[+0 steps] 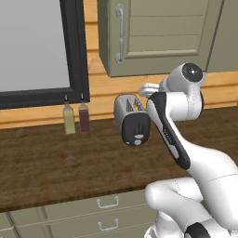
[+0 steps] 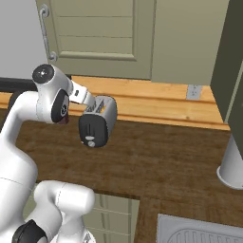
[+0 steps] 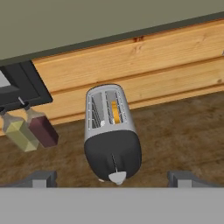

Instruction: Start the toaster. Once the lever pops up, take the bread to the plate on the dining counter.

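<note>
The white arm rises from its base, bends sharply at the elbow and reaches forward at mid height. Its wrist is level, and the hand points ahead and slightly down. The gripper (image 3: 112, 177) has its jaws spread wide apart, with nothing between the two dark fingertips (image 3: 41, 178).

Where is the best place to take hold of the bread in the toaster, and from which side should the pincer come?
Grip the bread by its top edge, coming from above along the slot. It stands on edge deep in one slot of the toaster, so its flat faces are walled in; only that thin edge looks reachable. The open pincer would likely need to turn across the slice's thickness.
</note>
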